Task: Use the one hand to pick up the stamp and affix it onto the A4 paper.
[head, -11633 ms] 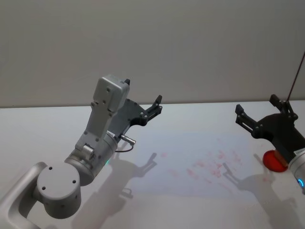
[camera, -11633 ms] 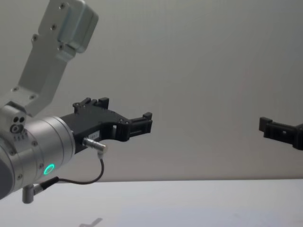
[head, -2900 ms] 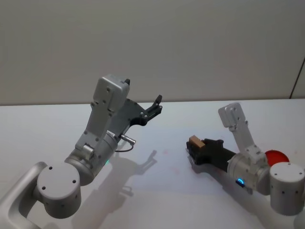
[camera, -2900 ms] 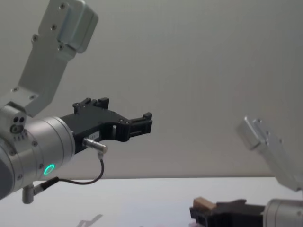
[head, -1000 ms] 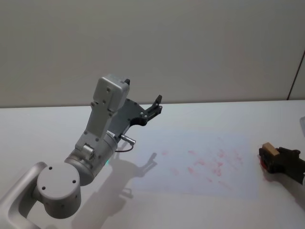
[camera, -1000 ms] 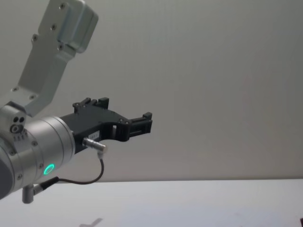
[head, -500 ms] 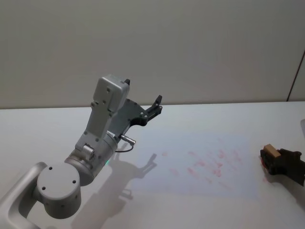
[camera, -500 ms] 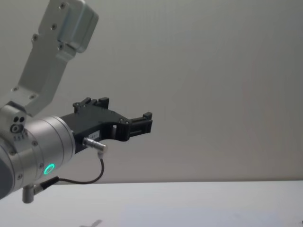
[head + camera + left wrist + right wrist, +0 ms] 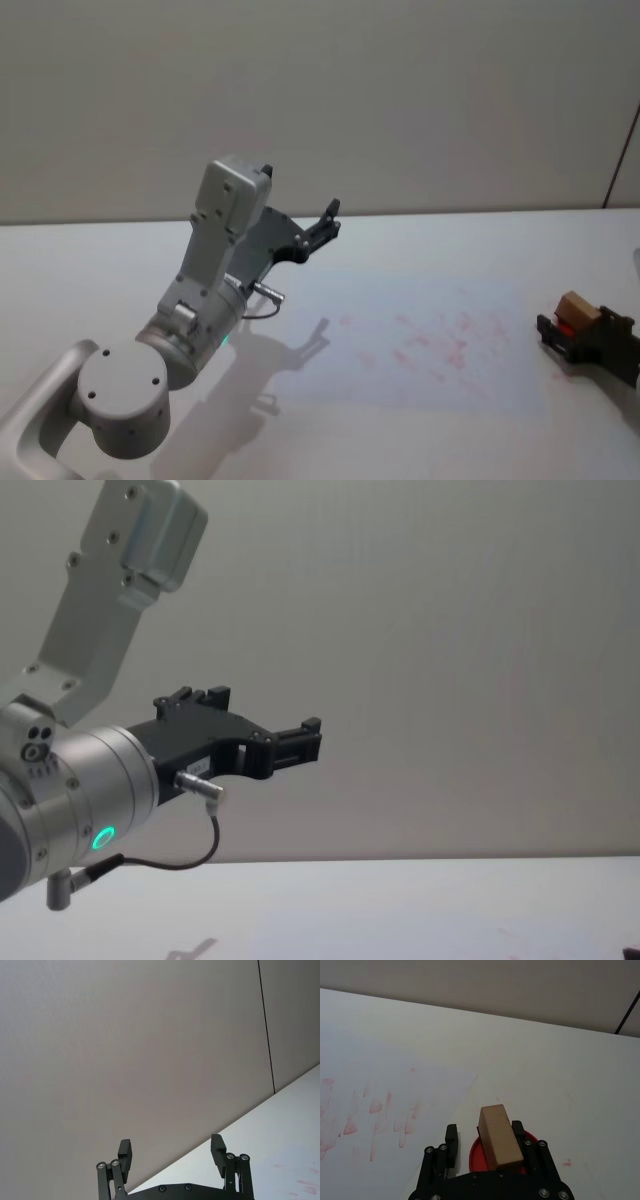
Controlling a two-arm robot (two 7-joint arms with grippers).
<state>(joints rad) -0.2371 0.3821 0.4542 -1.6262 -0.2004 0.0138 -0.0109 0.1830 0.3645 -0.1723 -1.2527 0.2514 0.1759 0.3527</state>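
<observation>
Seen from the head camera, one small tan wooden stamp [image 9: 577, 308] with a blocky body is sitting between the opening fingers of the black two-fingered right gripper [image 9: 572, 338], which is reaching in low at the table's right side, just beside the right edge of the A4 paper [image 9: 410, 345]. That single white sheet is lying flat on the white table [image 9: 90, 270] and is carrying many scattered pale red stamp marks [image 9: 440, 345]. A sliver of red is showing under the stamp. The left gripper [image 9: 318, 230], black on a silver arm, is hanging raised well to the left of the paper.

In the left wrist camera, the left gripper [image 9: 171, 1152] is standing with its two fingers wide apart and nothing between them, pointing at the grey wall [image 9: 125, 1035]; a corner of the table with a few red marks is lying beyond it.

In the right wrist camera, the right gripper [image 9: 485, 1146] is opening around the stamp [image 9: 499, 1136], a plain light-wood block with smooth faces and a square end. One round red ink pad [image 9: 476, 1152] is lying on the table directly beneath the stamp, just off the paper's edge [image 9: 395, 1080]. The red smears on the paper are running in short streaks.

In the chest camera, the left gripper [image 9: 300, 742] is holding high above the table, a green-lit ring [image 9: 101, 838] glowing on its wrist and one black cable [image 9: 170, 860] looping below.
</observation>
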